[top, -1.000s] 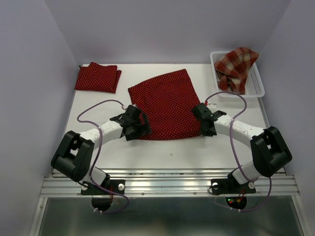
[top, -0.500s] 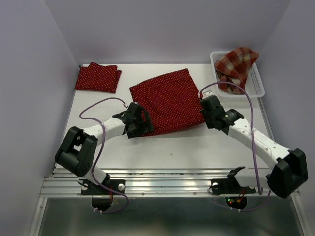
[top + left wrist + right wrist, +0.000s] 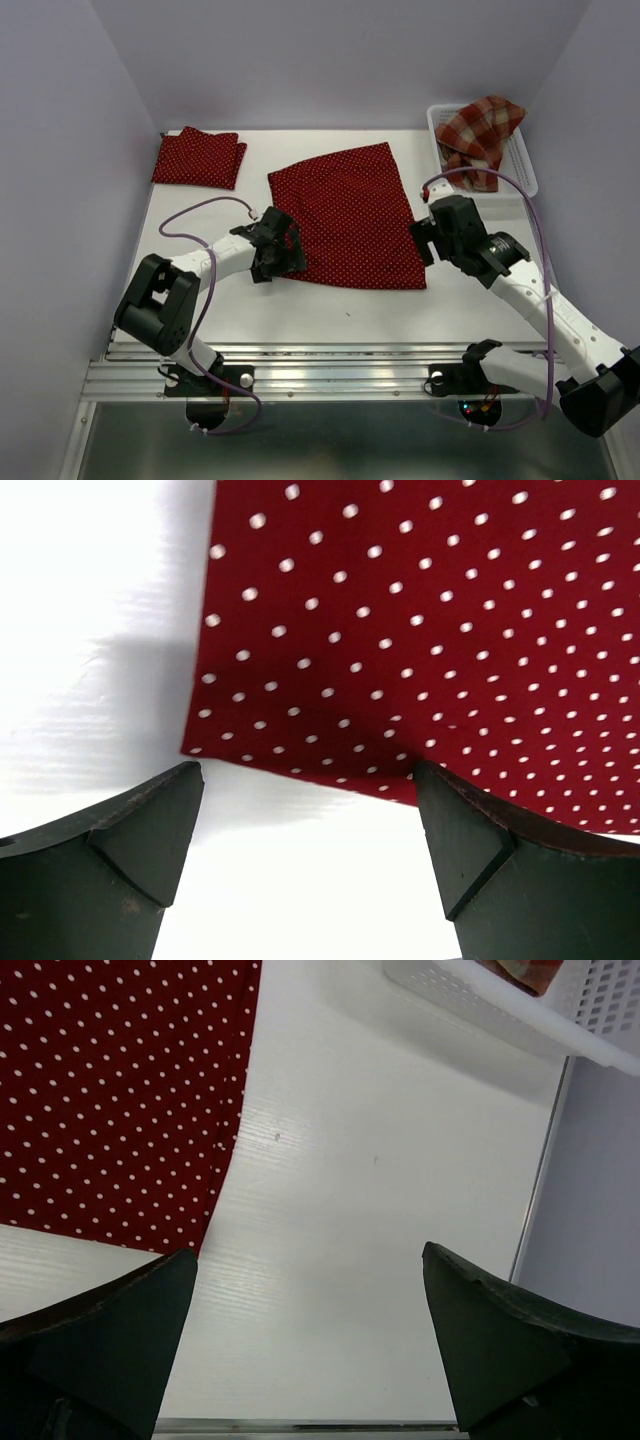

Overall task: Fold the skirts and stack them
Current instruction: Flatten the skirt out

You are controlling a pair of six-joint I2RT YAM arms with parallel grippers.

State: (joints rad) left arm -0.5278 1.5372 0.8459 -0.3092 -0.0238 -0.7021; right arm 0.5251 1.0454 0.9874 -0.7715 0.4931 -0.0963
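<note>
- My left pincer (image 3: 305,780): released, spread wide, at the near left corner of the flat polka-dot skirt (image 3: 345,215).
- My right pincer (image 3: 310,1260): released too, over the table (image 3: 340,1190) just right of it.

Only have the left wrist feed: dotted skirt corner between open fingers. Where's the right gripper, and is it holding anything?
Observer: The right gripper is open over bare table, just off the right edge of that skirt. It holds nothing.
Operator: Any skirt folded yet?
Observer: Yes, a folded dotted skirt lies at the far left, apart from yours.
Operator: And the plaid one?
Observer: The plaid skirt sits bunched and unfolded in the basket at the far right.
</note>
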